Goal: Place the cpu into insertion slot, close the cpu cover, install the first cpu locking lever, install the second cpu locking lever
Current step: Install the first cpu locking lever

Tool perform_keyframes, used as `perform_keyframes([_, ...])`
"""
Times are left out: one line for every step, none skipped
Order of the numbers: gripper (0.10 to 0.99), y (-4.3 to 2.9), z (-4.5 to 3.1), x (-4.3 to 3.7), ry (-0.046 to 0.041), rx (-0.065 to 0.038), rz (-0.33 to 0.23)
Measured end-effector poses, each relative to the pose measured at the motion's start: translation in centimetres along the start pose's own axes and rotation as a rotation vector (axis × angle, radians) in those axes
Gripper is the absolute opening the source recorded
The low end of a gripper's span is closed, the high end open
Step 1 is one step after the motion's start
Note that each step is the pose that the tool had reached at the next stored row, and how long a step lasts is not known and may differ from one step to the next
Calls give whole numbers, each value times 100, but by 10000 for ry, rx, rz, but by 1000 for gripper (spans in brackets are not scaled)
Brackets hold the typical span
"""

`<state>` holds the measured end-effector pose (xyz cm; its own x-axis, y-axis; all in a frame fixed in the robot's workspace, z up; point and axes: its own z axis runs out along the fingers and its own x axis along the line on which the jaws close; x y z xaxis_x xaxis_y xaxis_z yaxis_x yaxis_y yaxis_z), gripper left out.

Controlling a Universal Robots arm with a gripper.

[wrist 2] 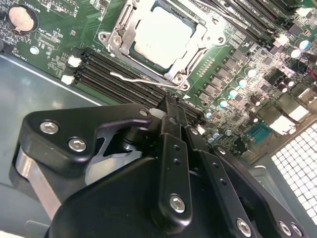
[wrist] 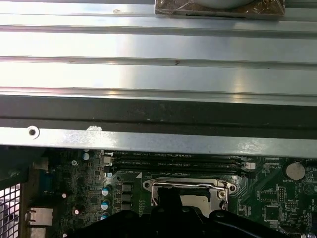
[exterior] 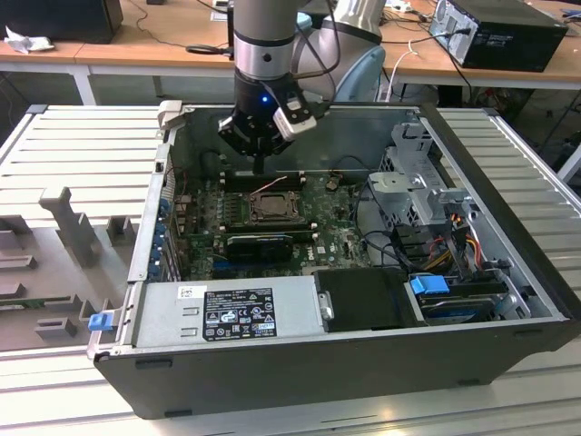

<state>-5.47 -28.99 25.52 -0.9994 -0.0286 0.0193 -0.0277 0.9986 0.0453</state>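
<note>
Inside the open PC case, near the middle of the green motherboard: cpu already seated in the insertion slot, cpu cover framing it. Looks light, flat and stiff, probably fragile underneath, so best gripped by its thin edges only. Thin locking lever lying alongside. Pincer hovering just above the board, clenched on nothing.

I see open room straight above the insertion slot in the case's middle. My claw hangs just beside its far rim. Memory slots flank it closely, and the drive cage crowds the exterior view's right.
</note>
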Motion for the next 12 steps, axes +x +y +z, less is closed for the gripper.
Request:
perform_keyframes([106, 0, 0, -6, 0, -1, 0])
perform_keyframes([106, 0, 0, -10, 1, -1, 0])
perform_keyframes([106, -1, 0, -15, 0, -1, -1])
perform_keyframes([106, -1, 0, -18, 1, -1, -1])
perform_keyframes([106, -1, 0, -22, 0, -2, -1])
perform_keyframes([106, -1, 0, -27, 0, -3, -1])
perform_keyframes([106, -1, -1, -32, 1, -3, 0])
perform_keyframes([106, -1, -1, -42, 0, -3, 0])
perform_keyframes([106, -1, -1, -56, 2, -3, 0])
perform_keyframes([106, -2, -1, -77, 1, -4, 0])
perform_keyframes([106, -3, -2, -107, 1, -3, -1])
perform_keyframes([106, -3, -2, -129, 1, -4, 0])
